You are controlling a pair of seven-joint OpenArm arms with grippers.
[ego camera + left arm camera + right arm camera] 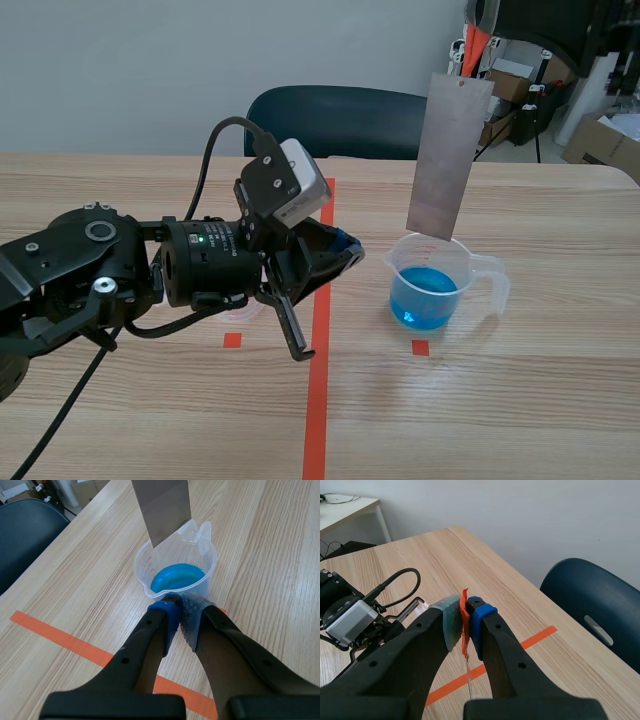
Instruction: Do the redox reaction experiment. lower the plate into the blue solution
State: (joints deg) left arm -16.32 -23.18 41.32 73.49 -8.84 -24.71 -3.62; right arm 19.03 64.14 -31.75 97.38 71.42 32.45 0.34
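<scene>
Right wrist view, right claw pinching orange tab; left claw closed, empty, beside beaker

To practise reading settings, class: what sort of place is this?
Probably a robotics lab: a black robot arm, a beaker of blue solution under a hanging metal plate, stored boxes behind.
</scene>
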